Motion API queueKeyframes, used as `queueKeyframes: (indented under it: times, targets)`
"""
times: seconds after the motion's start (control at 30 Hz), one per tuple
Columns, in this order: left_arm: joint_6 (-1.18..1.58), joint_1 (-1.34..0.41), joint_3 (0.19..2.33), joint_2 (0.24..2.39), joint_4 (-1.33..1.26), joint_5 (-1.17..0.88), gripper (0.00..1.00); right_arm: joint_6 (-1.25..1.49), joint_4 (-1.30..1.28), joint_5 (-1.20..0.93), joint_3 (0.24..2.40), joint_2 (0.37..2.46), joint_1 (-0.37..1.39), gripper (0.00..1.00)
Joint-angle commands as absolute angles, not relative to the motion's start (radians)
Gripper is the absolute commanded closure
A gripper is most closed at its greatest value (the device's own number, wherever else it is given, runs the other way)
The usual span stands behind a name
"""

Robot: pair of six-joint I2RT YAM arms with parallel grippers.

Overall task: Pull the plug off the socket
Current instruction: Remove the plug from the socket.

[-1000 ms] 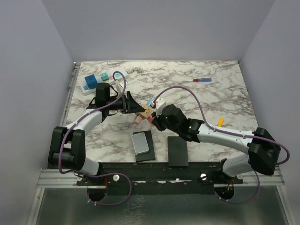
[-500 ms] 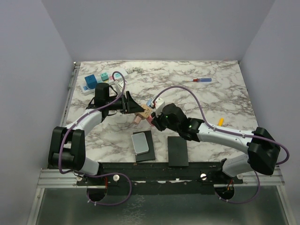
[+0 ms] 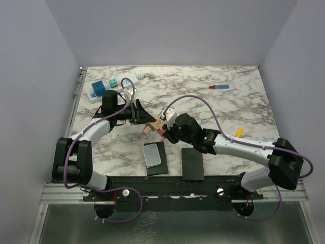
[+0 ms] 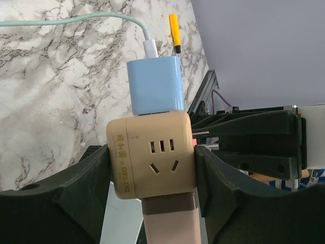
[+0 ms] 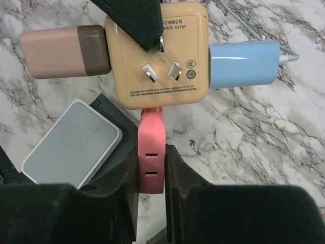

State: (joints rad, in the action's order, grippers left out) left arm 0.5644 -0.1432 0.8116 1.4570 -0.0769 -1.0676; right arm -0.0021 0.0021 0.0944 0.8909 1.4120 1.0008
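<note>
— Two grips are set. The left gripper [image 4: 152, 175] is clamped across the tan cube socket [image 4: 152, 152], and the right gripper [image 5: 151, 172] is pinched on the red plug [image 5: 151, 133] in the cube's lower face, as the right wrist view shows it.

— Where does the socket sit?

— Just left of centre in the top view, between the two wrists. A blue charger [image 4: 155, 84] and a brown-tipped pink plug [image 5: 56, 51] fill two other faces.

— Which step is this?

— The pull itself, I judge. No gap shows yet between plug and cube. Next, the right arm should draw straight back along the plug's axis while the left holds the cube firm.

— Anything different from a second ago?

— Little. Cube and both grippers have drifted slightly toward the lower left of the top view.
</note>
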Motion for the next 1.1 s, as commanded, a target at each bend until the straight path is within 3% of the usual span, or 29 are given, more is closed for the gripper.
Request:
queueKeyframes:
  times: [0.0,0.5,1.07]
  targets:
    - [0.522,-0.091,0.836,1.452,-0.145,-0.937,1.00,-0.010,-0.036,0.072,0.907,1.374,1.032,0.99]
    - [0.522,-0.078,0.832,1.461,-0.144,-0.950,1.00,0.051,-0.037,0.217,0.888,1.362,1.029,0.99]
    - [0.520,-0.078,0.833,1.461,-0.144,-0.962,1.00,0.048,-0.009,0.102,0.901,1.396,0.928,1.00]
